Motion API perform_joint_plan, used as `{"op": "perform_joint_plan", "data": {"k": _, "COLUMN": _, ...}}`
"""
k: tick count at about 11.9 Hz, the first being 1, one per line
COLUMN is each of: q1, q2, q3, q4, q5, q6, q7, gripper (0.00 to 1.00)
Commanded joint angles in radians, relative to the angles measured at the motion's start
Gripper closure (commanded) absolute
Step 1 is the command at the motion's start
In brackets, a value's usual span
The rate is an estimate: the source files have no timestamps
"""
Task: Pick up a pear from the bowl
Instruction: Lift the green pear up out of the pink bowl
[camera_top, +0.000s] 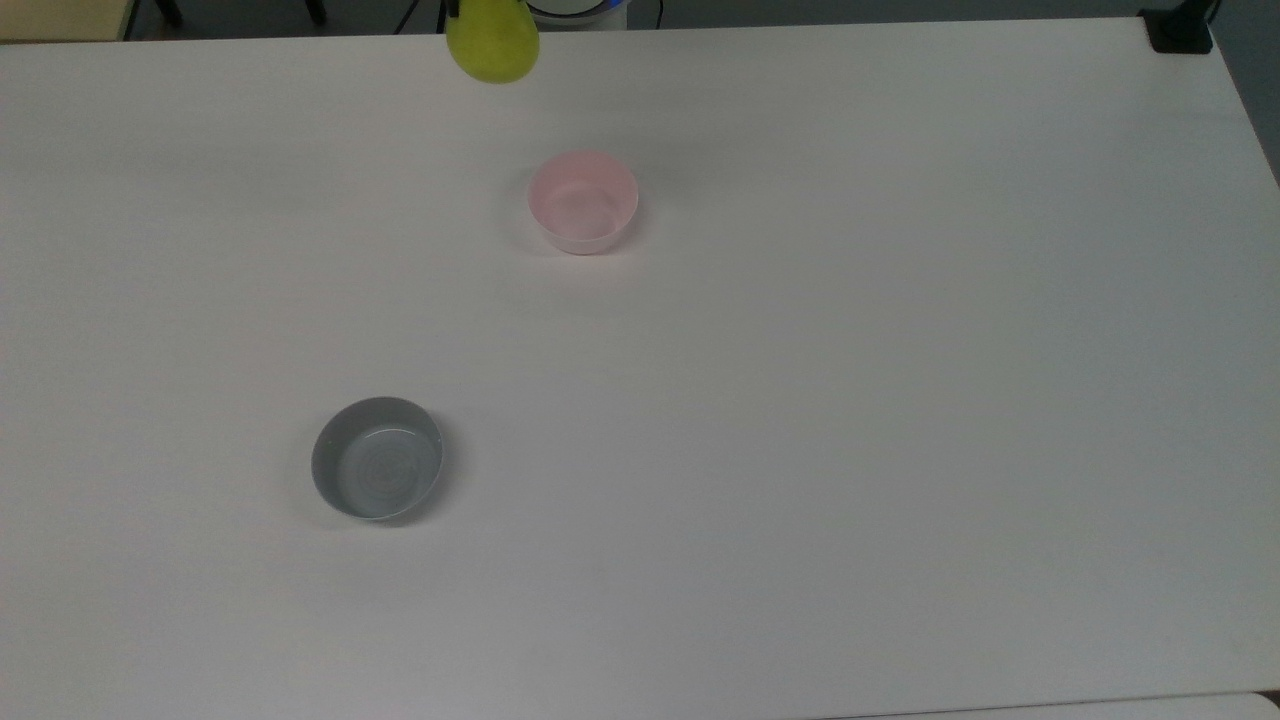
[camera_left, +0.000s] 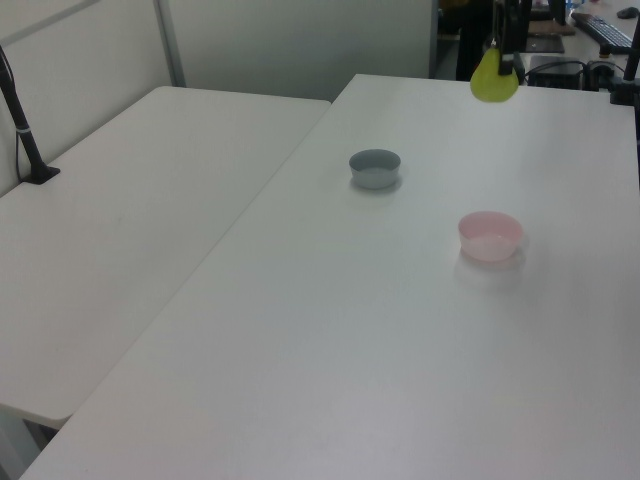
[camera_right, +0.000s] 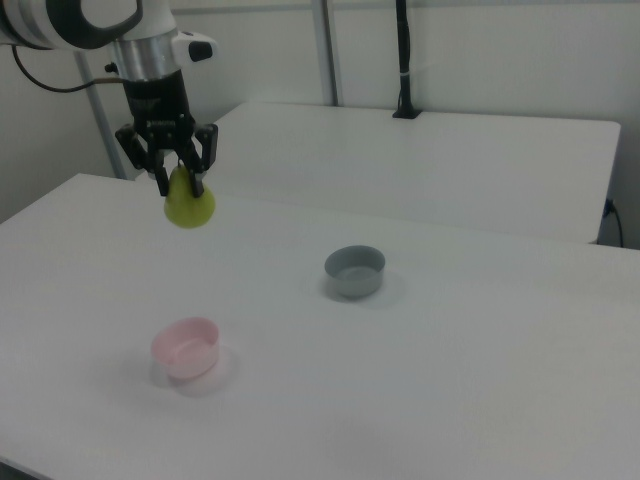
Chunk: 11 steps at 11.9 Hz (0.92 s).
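The yellow-green pear (camera_right: 188, 207) hangs high in the air, held by its narrow top in my gripper (camera_right: 180, 182), whose fingers are shut on it. In the top view the pear (camera_top: 492, 45) sits at the upper edge, up and to the left of the bowl. The pear (camera_left: 494, 80) also hangs near the left view's top right. The small pale pink bowl (camera_top: 583, 201) (camera_left: 490, 236) (camera_right: 186, 346) stands empty on the white table, well below the pear.
A wider grey bowl (camera_top: 377, 458) (camera_left: 375, 167) (camera_right: 355, 270) stands empty elsewhere on the white table (camera_top: 800, 400). A second white table (camera_left: 130, 200) adjoins it, with a black post (camera_right: 403, 60) clamped on it.
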Motion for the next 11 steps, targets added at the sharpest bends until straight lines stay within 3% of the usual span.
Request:
{"op": "perform_joint_plan", "data": {"k": 1, "q1": -0.051, "q2": 0.046, "q3": -0.015, "q4": 0.081, "q5": 0.015, "q6": -0.021, "q7": 0.001, "gripper": 1.0}}
{"op": "perform_joint_plan", "data": {"k": 4, "q1": -0.124, "q2": 0.108, "q3": -0.018, "q4": 0.13, "q5": 0.009, "q6": -0.015, "q7": -0.095, "gripper": 1.0}}
{"op": "perform_joint_plan", "data": {"k": 6, "q1": -0.148, "q2": 0.219, "q3": -0.067, "q4": 0.201, "q5": 0.012, "q6": 0.025, "q7": -0.12, "gripper": 1.0}}
{"op": "perform_joint_plan", "data": {"k": 11, "q1": -0.18, "q2": 0.36, "q3": -0.122, "q4": 0.204, "q5": 0.024, "q6": 0.208, "q7": -0.151, "gripper": 1.0}}
